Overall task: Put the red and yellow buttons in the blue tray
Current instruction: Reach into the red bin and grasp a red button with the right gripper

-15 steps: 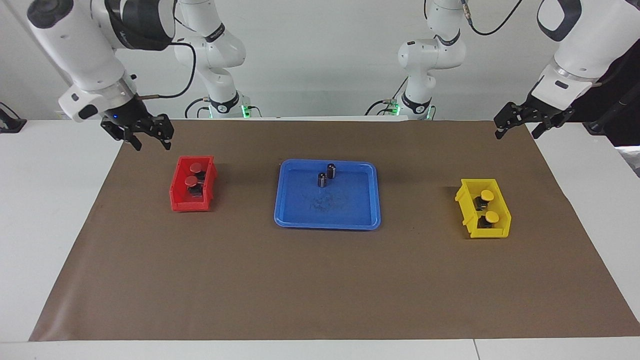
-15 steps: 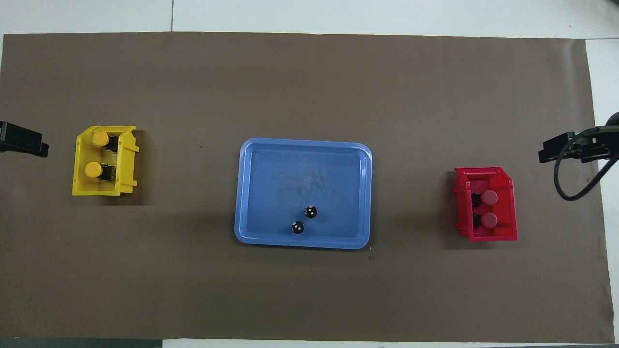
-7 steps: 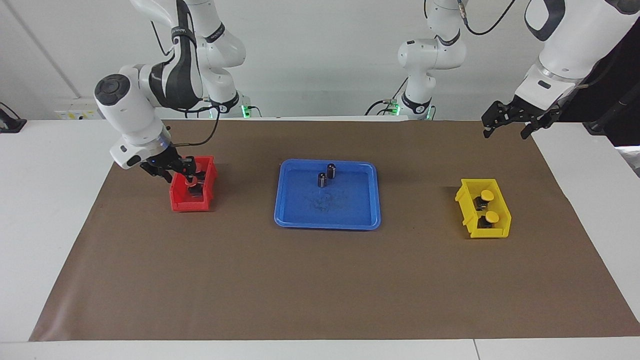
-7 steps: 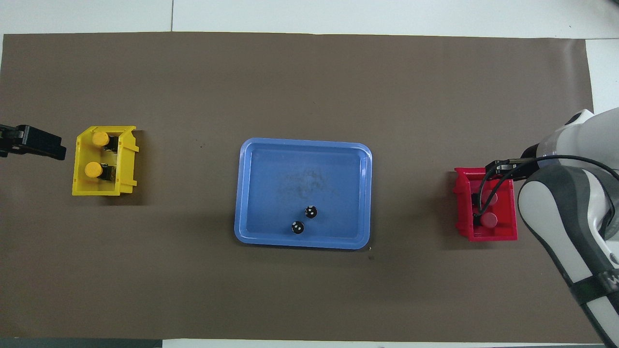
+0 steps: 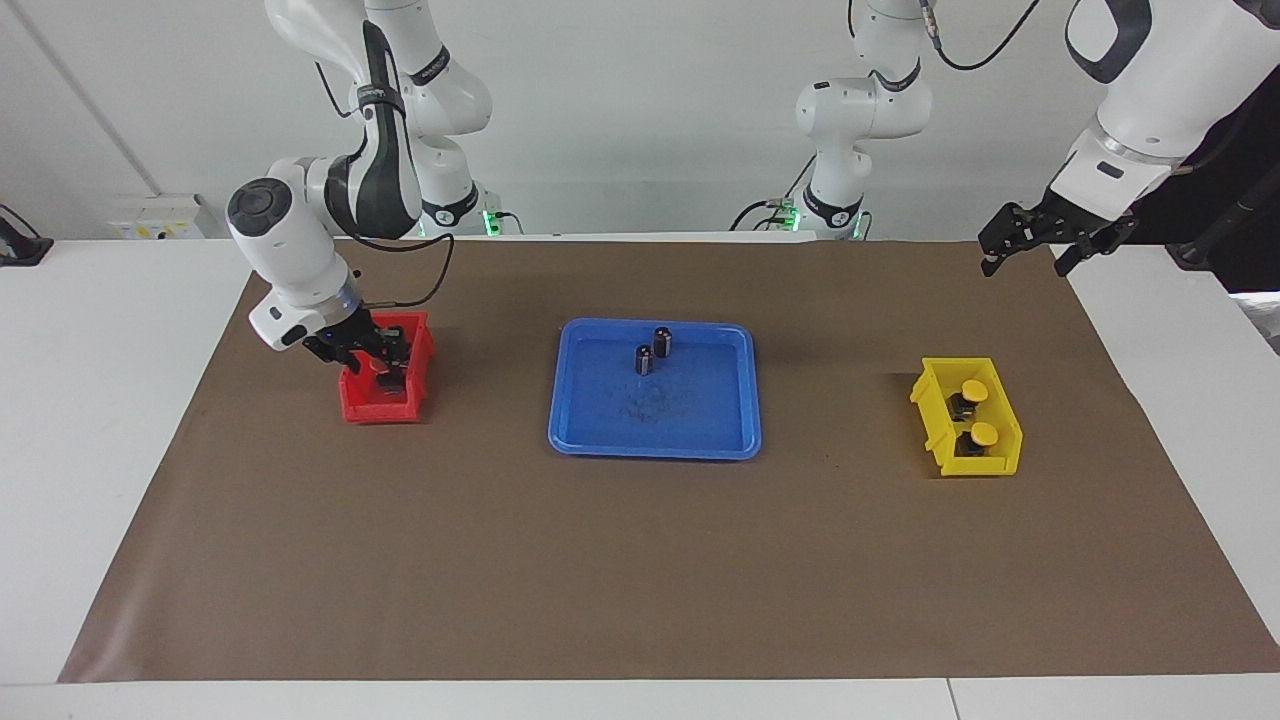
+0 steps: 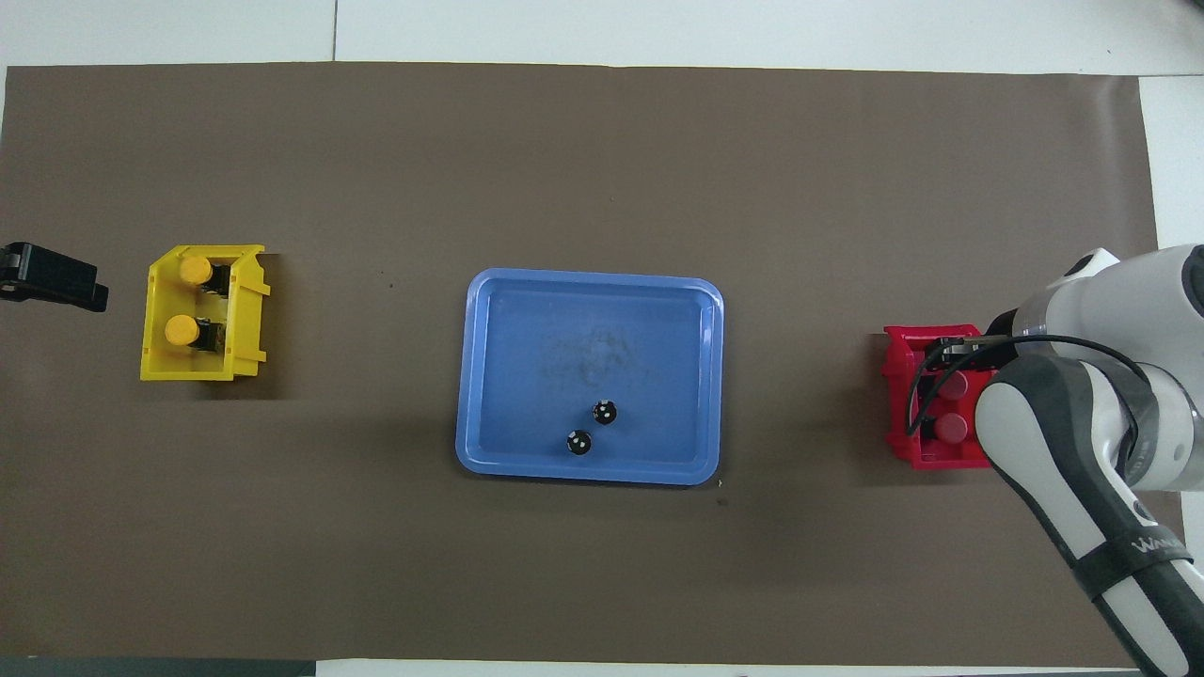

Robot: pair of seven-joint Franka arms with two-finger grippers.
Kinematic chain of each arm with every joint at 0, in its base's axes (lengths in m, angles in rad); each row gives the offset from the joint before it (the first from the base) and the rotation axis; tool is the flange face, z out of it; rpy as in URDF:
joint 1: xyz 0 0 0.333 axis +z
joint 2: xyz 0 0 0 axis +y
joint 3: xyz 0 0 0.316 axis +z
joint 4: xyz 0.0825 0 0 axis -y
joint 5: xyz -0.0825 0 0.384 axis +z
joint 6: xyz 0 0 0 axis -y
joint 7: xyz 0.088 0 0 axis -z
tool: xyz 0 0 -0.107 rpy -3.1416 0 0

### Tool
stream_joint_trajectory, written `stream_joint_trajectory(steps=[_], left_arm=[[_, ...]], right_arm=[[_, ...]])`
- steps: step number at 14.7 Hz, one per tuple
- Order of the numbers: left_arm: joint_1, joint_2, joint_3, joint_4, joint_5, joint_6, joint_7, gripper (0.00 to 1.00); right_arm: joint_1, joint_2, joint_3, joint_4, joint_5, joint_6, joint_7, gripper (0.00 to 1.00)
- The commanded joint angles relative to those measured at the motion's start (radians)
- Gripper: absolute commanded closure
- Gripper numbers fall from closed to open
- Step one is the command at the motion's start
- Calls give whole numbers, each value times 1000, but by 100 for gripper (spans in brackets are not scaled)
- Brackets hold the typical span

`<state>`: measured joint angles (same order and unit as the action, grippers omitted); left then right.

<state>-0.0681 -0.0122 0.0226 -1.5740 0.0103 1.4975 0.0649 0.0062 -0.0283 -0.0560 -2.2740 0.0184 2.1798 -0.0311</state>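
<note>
I see a white counter (image 5: 90, 420) under a brown mat (image 5: 640, 560), white wall behind. My right tool (image 5: 383, 357) is down inside the red bin (image 5: 385, 408) among the red buttons (image 6: 951, 429) — I cannot tell its grip. Left tool (image 5: 1028, 240) hangs spread wide, empty; yellow buttons (image 5: 984, 434) stand below it in the yellow bin (image 5: 995, 462), caps up. The blue tray (image 5: 655, 440) sits between the tools.

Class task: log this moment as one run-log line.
right claw: in red bin, at red button | left claw: open, waiting | blue tray: no buttons
</note>
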Motion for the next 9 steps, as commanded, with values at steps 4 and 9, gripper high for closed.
stream_joint_trajectory(steps=[4, 9], left_arm=[[7, -29, -1, -31, -7, -3, 6, 0], [-1, -29, -1, -27, -7, -16, 6, 0]], right_arm=[[-5, -45, 4, -65, 3, 25, -4, 39], [-8, -53, 2, -91, 5, 44, -36, 45]])
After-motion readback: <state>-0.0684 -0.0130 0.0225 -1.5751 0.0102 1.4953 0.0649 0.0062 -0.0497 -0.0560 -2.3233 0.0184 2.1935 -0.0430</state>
